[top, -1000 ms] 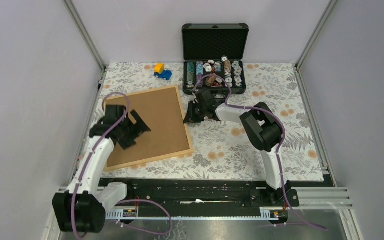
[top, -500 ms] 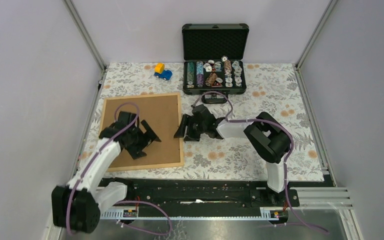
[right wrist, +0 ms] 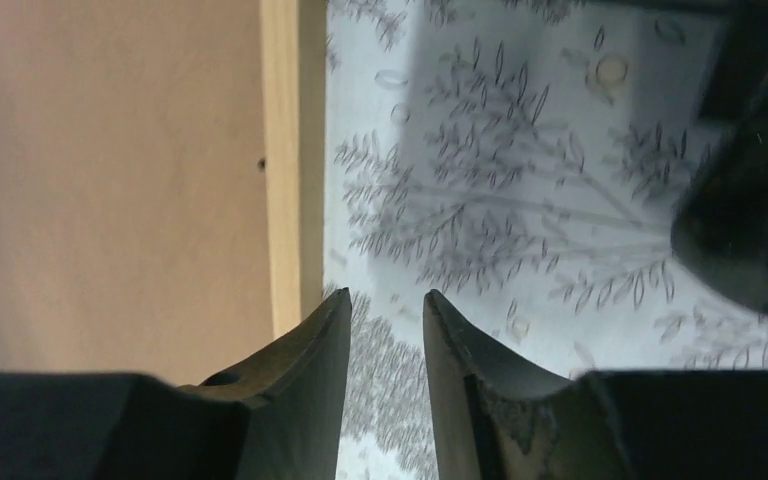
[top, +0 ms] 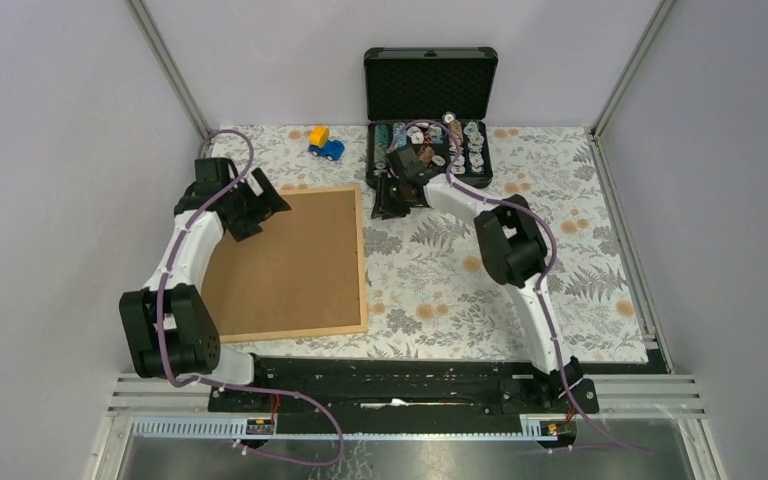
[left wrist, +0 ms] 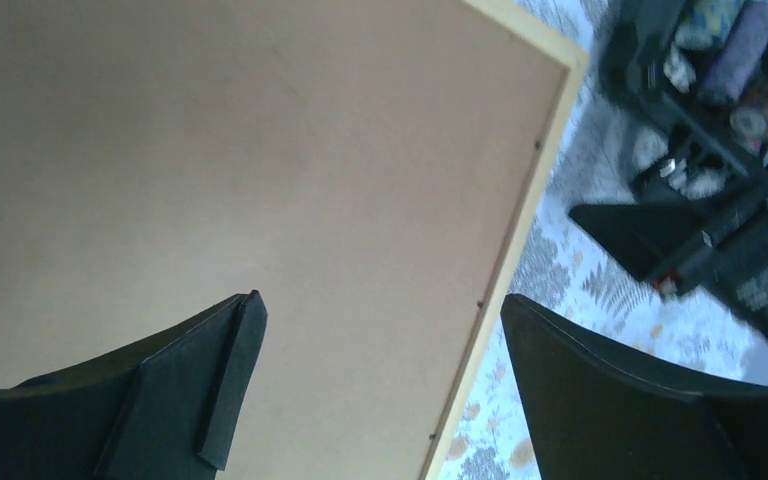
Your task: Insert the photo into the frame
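The frame (top: 363, 262) lies flat on the left half of the table (top: 520, 290), back side up. The brown backing (top: 285, 265) fills it inside the thin wooden edge. The photo is not visible in any view, so I cannot tell whether it sits under the backing or lies out of sight.

The left gripper (top: 263, 208) hovers over the frame's far-left corner. Its jaws are spread as wide as they go and hold nothing; the left wrist view shows only bare backing (left wrist: 210, 150) and the frame's right rail (left wrist: 520, 250) between its fingers. The right gripper (top: 385, 205) hangs just beside the frame's far-right corner, close to the open black case (top: 430, 100). Its jaws stand a narrow gap apart with only the table's leaf-patterned cover between them, and the rail (right wrist: 282, 150) runs just to the left of the tips.

With both arms at the far corners and nothing held, the step in hand looks like work on the frame itself: either getting at the backing or squaring the frame up.

Next, a fingertip probably has to get under the backing or the rail at a corner. That calls for a low, shallow approach. The board sits nearly flush, and the frame could slide on the cloth unless the other arm steadies it.
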